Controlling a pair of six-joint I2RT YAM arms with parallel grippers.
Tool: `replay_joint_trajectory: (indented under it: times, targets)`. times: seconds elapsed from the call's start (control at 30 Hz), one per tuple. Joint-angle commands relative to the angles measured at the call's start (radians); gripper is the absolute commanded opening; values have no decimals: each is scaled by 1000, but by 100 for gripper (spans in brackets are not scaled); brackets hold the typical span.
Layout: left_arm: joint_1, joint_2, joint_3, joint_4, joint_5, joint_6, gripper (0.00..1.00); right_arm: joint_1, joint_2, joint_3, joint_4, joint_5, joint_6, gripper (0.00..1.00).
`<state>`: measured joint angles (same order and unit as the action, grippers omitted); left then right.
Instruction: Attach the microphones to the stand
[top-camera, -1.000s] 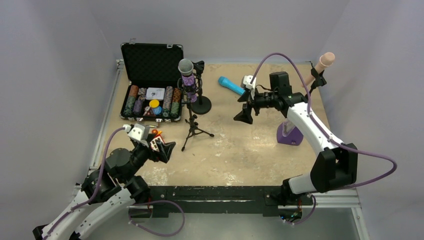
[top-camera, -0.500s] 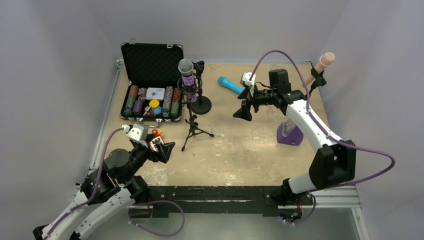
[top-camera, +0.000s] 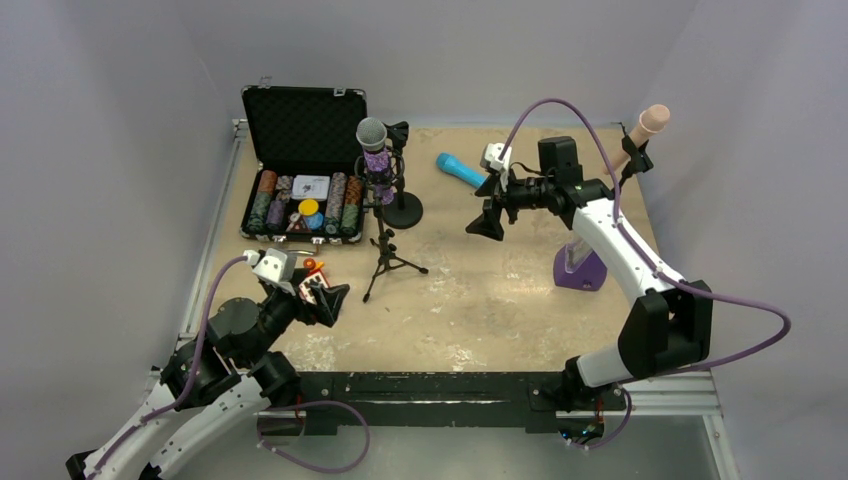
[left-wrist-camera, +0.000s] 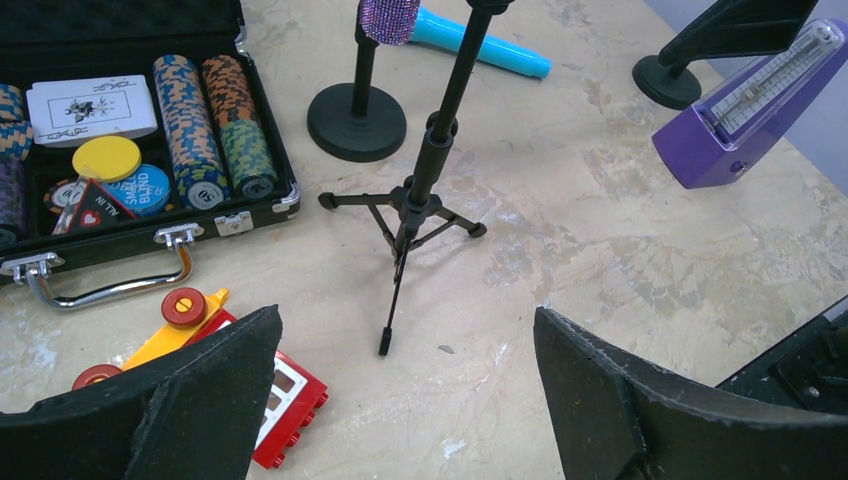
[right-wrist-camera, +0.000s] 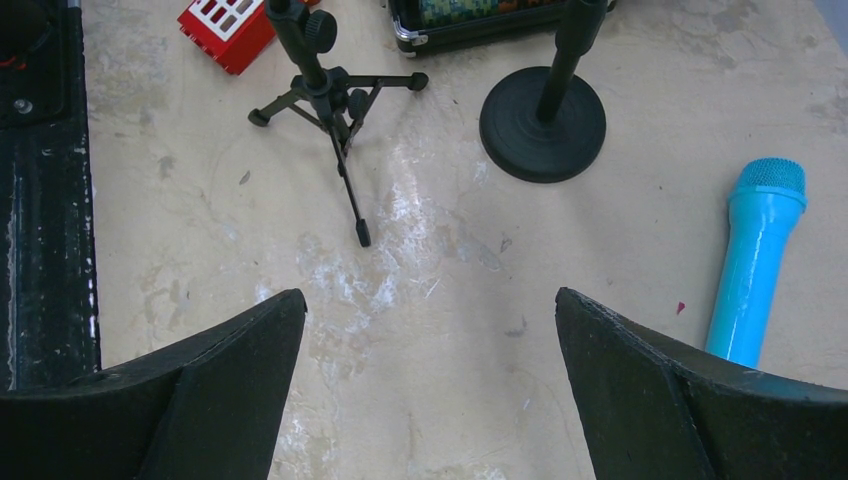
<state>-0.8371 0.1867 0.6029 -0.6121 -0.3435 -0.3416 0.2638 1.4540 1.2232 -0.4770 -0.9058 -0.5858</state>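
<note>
Tabletop (top-camera: 500, 300) lay bare across its near middle. Three microphones: purple microphone (top-camera: 376, 158) upright by the far-left tripod stand (left-wrist-camera: 418, 200), blue microphone (top-camera: 460, 169) flat beside my gaping, empty right gripper (right-wrist-camera: 430, 300), pink microphone (top-camera: 652, 122) at the far-right edge. My left gripper (left-wrist-camera: 405, 320) gaped empty too.

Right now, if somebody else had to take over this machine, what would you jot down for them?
Left gripper: open, empty, raised at the near left of the table.
Right gripper: open, empty, hovering just near of the blue microphone.
Purple microphone: upright in a stand beside the chip case; whether it sits on the tripod or the round-base stand, I cannot tell.
Pink microphone: tilted in a clip at the far right edge.
Done: purple and pink mounted.
Left: the blue one lies flat on the table; pick it up and clip it in, probably with the right gripper.
</note>
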Motion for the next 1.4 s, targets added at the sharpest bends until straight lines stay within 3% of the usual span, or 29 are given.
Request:
replay_joint_trajectory:
  times: [0.0,1.37]
  targets:
    - [7,-8,31,16,-6,-14,100,8,15,51,25,10,11,99]
    - [7,-5,32,25,3,-17,100,8,43,78,25,16,22,99]
